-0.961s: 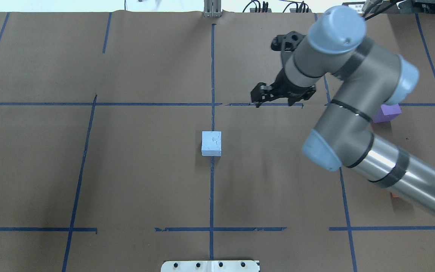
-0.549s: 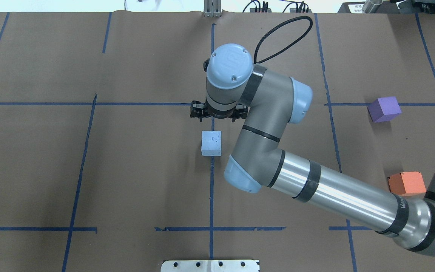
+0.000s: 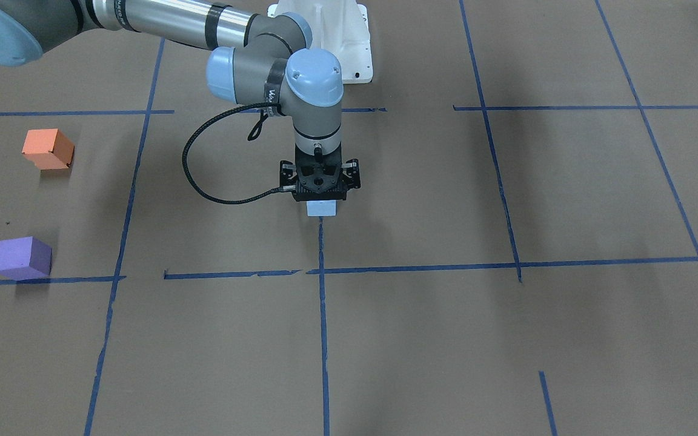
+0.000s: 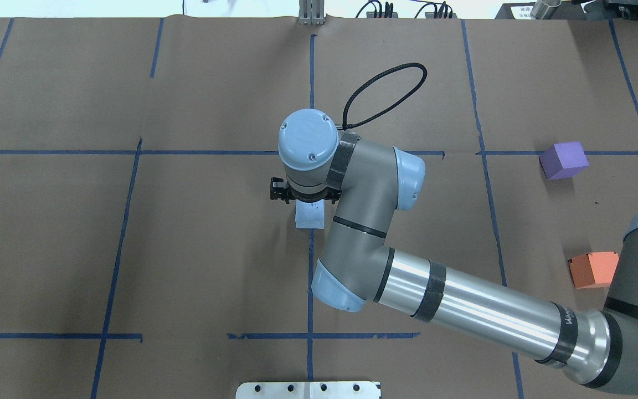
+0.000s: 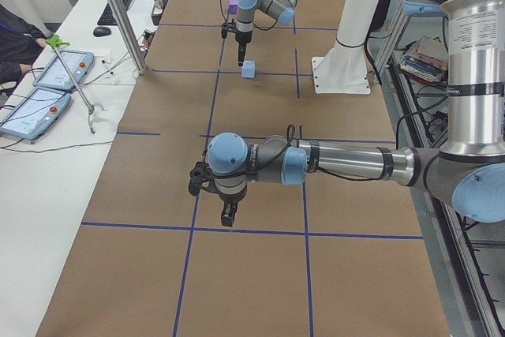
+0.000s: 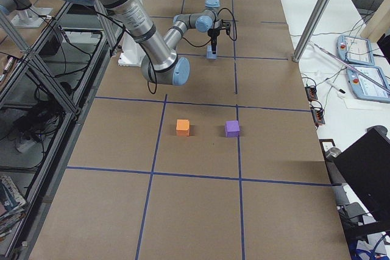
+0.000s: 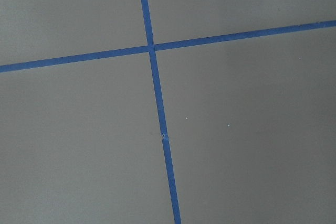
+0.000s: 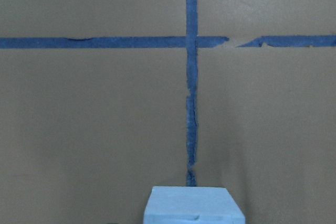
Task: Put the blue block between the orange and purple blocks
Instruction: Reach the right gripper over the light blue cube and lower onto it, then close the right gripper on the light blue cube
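Observation:
The blue block (image 3: 322, 209) sits on the brown paper at the table's middle, on a blue tape line; it also shows in the overhead view (image 4: 309, 217) and at the bottom edge of the right wrist view (image 8: 191, 205). My right gripper (image 3: 320, 197) points straight down just above it, open and empty, with its wrist hiding part of the block from overhead. The orange block (image 4: 593, 270) and purple block (image 4: 562, 159) stand apart on my right side, with a gap between them. My left gripper (image 5: 227, 212) shows only in the exterior left view; I cannot tell whether it is open or shut.
Blue tape lines (image 4: 310, 83) divide the brown paper into a grid. The right arm's forearm (image 4: 479, 316) stretches from the lower right, passing close to the orange block. A white base plate (image 3: 325, 36) lies at the robot's side. The left wrist view shows only a tape crossing (image 7: 151, 49).
My right arm has swung a short way from the right to the table's middle and come down over the blue block. The purple and orange blocks, hidden by the arm before, are now uncovered.

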Action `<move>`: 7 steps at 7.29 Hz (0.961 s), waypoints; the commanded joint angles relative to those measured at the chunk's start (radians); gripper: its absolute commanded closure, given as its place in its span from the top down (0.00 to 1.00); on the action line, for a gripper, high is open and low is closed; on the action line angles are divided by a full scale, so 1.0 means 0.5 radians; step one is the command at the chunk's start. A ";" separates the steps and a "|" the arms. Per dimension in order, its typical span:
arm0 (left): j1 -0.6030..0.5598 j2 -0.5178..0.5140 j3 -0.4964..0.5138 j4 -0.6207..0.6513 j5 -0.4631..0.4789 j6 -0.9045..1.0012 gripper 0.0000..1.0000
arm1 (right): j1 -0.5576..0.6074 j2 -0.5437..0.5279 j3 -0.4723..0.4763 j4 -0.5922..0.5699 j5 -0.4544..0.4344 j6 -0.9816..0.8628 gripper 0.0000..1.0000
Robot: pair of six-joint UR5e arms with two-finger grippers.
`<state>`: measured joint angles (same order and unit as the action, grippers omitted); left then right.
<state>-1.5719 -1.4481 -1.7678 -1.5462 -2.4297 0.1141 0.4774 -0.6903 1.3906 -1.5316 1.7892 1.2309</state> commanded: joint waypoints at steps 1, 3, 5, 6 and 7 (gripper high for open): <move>0.002 0.000 0.001 0.000 0.000 0.002 1.00 | -0.040 -0.003 -0.078 0.008 -0.032 -0.004 1.00; 0.002 0.000 0.001 0.000 0.000 0.002 1.00 | -0.037 0.015 -0.078 0.017 -0.032 0.044 0.12; -0.001 0.000 0.004 0.000 0.000 0.002 1.00 | -0.007 0.012 -0.045 0.014 -0.032 0.042 0.02; 0.002 0.000 0.001 0.000 0.000 0.002 1.00 | 0.042 -0.015 0.004 0.011 -0.020 0.033 0.02; 0.002 0.000 0.001 0.000 0.000 -0.001 1.00 | 0.112 -0.134 0.120 0.005 -0.007 0.008 0.02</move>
<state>-1.5713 -1.4481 -1.7667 -1.5464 -2.4298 0.1148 0.4974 -0.7081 1.3972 -1.5263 1.7789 1.2455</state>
